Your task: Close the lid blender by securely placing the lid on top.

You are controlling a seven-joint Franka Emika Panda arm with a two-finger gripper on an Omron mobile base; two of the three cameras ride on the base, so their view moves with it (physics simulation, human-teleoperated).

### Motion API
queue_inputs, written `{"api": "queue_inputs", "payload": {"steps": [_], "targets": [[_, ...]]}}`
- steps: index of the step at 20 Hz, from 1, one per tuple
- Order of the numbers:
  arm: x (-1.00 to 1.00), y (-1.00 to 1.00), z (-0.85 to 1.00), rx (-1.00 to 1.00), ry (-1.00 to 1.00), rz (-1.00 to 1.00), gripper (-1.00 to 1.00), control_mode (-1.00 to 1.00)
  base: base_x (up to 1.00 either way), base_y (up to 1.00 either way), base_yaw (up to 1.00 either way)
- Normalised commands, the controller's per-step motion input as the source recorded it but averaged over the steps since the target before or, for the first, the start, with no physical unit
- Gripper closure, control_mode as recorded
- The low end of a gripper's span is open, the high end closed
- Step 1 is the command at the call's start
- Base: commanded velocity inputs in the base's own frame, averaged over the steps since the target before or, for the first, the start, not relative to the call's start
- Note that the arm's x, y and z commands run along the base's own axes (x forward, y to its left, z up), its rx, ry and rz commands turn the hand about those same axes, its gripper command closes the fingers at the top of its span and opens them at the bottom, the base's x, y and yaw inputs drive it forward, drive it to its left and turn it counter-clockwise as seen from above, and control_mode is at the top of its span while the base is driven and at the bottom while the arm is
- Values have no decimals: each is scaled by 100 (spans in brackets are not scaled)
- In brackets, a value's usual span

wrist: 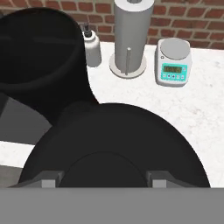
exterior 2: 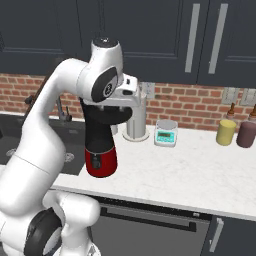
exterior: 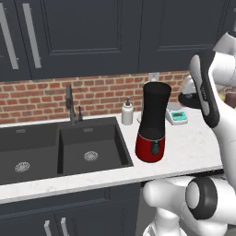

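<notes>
The blender (exterior: 152, 120) stands on the white counter just right of the sink, a tall black jar on a glossy red base, its top open. In the hand view the jar's open mouth (wrist: 39, 57) lies up and to the left. My gripper (wrist: 103, 181) is shut on the lid (wrist: 114, 144), a flat round black disc held by its raised knob. The lid (exterior: 190, 99) hangs in the air to the right of the jar, about level with its top and apart from it. In the right base view the gripper (exterior 2: 111, 109) holds the lid (exterior 2: 106, 118) in front of the blender (exterior 2: 100, 159).
A white pump bottle (exterior: 127, 113) stands behind the blender by the brick wall. A steel roll holder (wrist: 129, 39) and a small scale (wrist: 174, 65) are further right. Yellow (exterior 2: 226, 132) and maroon (exterior 2: 246, 134) cylinders are at the far right. The black sink (exterior: 60, 147) lies left.
</notes>
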Motion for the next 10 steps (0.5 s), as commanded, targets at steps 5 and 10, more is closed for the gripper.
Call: {"api": "queue_inputs", "payload": {"steps": [5,10], "targets": [[11,65,39,0,6,1,100,-100,0,0,0],[26,40,1,0,1,0,100,-100,0,0,0]]}}
